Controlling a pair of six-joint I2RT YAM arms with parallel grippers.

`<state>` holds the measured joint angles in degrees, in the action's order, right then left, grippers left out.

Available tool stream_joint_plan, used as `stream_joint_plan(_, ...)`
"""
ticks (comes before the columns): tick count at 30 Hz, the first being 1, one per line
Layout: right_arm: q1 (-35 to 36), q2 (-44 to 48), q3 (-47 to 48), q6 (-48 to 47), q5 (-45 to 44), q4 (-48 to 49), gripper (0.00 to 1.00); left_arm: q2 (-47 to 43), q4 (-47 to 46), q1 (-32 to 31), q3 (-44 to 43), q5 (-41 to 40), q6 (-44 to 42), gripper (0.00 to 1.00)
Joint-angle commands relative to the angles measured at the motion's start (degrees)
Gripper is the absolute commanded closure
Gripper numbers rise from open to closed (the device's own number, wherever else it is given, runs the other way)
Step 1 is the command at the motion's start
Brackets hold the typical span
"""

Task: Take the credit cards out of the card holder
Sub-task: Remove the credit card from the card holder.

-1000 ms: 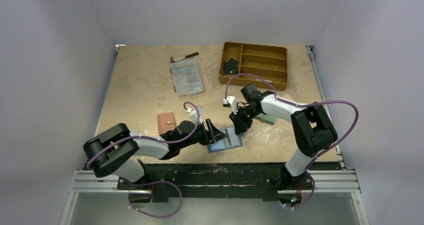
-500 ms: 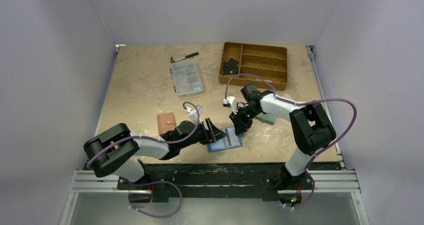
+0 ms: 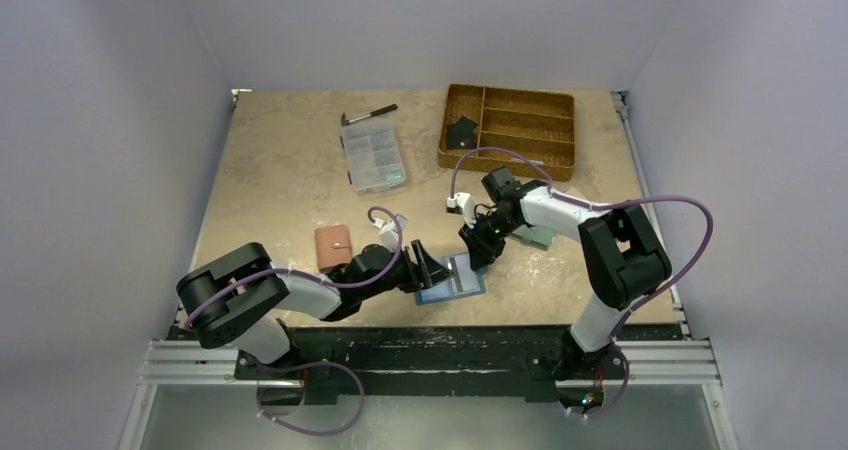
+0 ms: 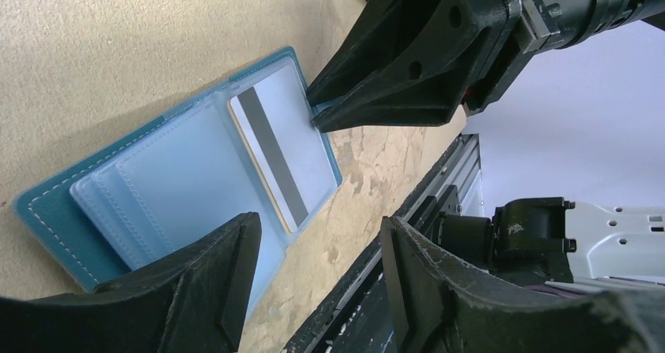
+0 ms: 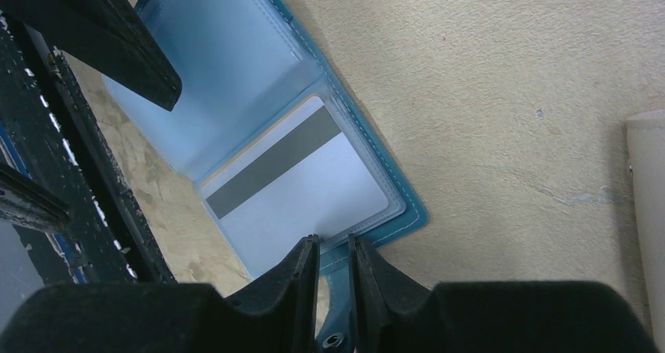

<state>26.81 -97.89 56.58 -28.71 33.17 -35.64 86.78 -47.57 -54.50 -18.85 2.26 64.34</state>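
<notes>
The teal blue card holder (image 3: 452,278) lies open on the table near the front edge. A greyish card (image 4: 286,145) with a dark stripe sits in its clear sleeve, also in the right wrist view (image 5: 302,176). A tan edge (image 4: 252,157) shows under it. No black card shows. My left gripper (image 4: 320,223) is open, with one finger (image 4: 196,290) over the holder's (image 4: 157,188) left half. My right gripper (image 5: 332,243) is almost shut with a thin slit and nothing gripped. It sits at the holder's (image 5: 408,212) far edge, over the snap tab (image 5: 333,341).
A tan-pink wallet (image 3: 333,245) lies left of the left gripper (image 3: 428,267). A pale teal wallet (image 3: 535,236) lies under the right arm. A clear organiser box (image 3: 373,157), a hammer (image 3: 370,114) and a wooden tray (image 3: 510,128) stand at the back. The table's front rail is close.
The left arm's shoulder and elbow have shifted slightly. Both grippers and the card holder have stayed where they were.
</notes>
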Motion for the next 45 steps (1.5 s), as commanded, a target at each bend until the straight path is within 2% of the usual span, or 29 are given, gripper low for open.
stream_joint_plan(1, -0.3, 0.1, 2.0, -0.5, 1.9, -0.7, 0.73, 0.9, -3.9, -0.4, 0.2, -0.6, -0.4, 0.39)
stream_joint_plan(7, -0.4, 0.3, 2.0, -0.5, 2.2, -0.8, 0.73, 1.9, -3.3, -0.9, -0.7, -1.1, 0.2, 0.39)
stream_joint_plan(15, -0.4, 0.2, 2.1, -0.2, 2.6, -0.6, 0.74, 2.5, 5.8, -1.9, -4.7, -4.4, 0.1, 0.40)
stream_joint_plan(20, -0.5, 0.1, 2.1, 0.0, 2.7, -0.4, 0.77, 2.3, 8.5, -2.5, -6.2, -5.0, -1.0, 0.43)
stream_joint_plan(34, -0.9, -0.1, 2.2, 0.6, 3.2, -0.2, 0.83, 3.6, 11.6, -3.4, -9.8, -5.3, -4.0, 0.63)
stream_joint_plan(45, -1.1, -0.2, 2.4, 0.5, 3.3, -0.3, 0.93, 7.8, 13.3, -3.4, -11.4, -7.3, -4.4, 0.69)
